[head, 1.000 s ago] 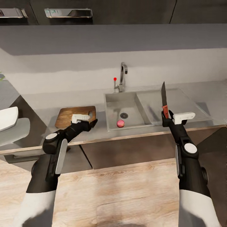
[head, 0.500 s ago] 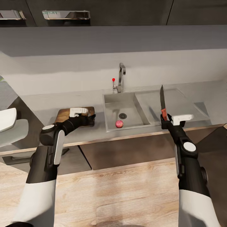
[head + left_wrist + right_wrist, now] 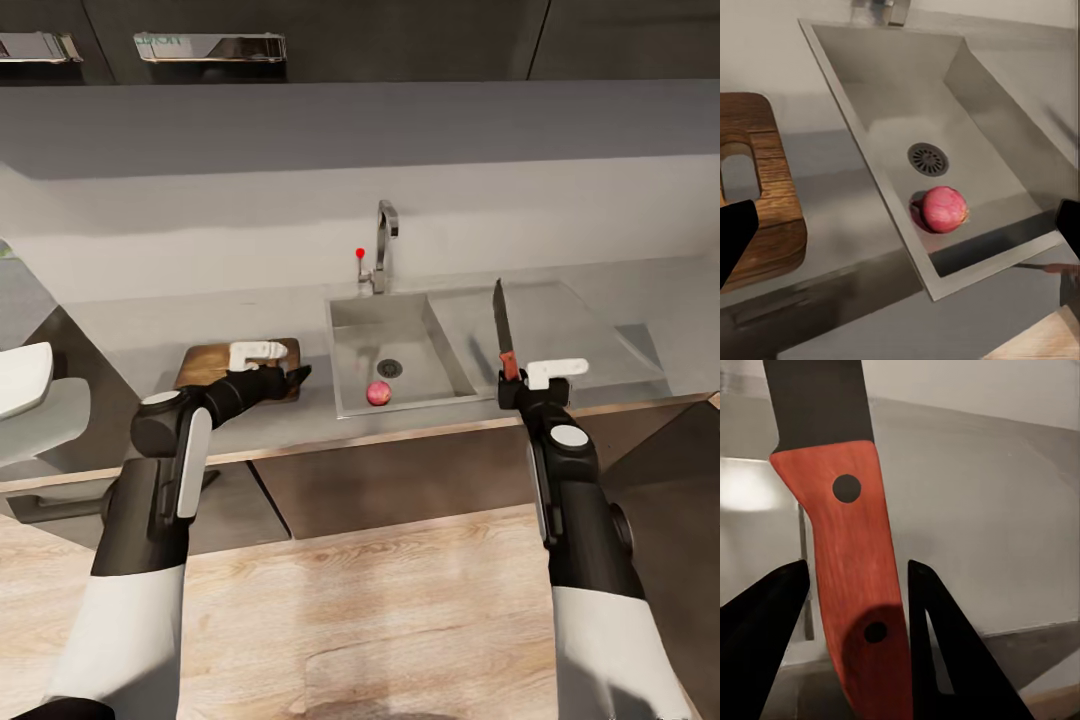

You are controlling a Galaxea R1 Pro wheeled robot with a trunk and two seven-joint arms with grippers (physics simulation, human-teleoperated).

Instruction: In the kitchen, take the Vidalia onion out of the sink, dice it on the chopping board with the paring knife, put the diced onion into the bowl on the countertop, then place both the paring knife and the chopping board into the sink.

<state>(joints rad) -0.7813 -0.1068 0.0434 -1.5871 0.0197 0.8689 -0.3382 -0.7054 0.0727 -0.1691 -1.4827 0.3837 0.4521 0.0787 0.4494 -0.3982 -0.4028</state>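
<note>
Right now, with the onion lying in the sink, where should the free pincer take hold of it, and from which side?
Grip the onion across its round middle, coming from above: it lies on the sink floor near the front wall, beside the drain.

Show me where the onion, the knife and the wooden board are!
onion (image 3: 943, 209): left wrist view, middle of its pink round body, in the sink.
knife (image 3: 853, 585): right wrist view, on the red handle between the gripper fingers.
wooden board (image 3: 201, 361): head view, bare left part of its top.
</note>
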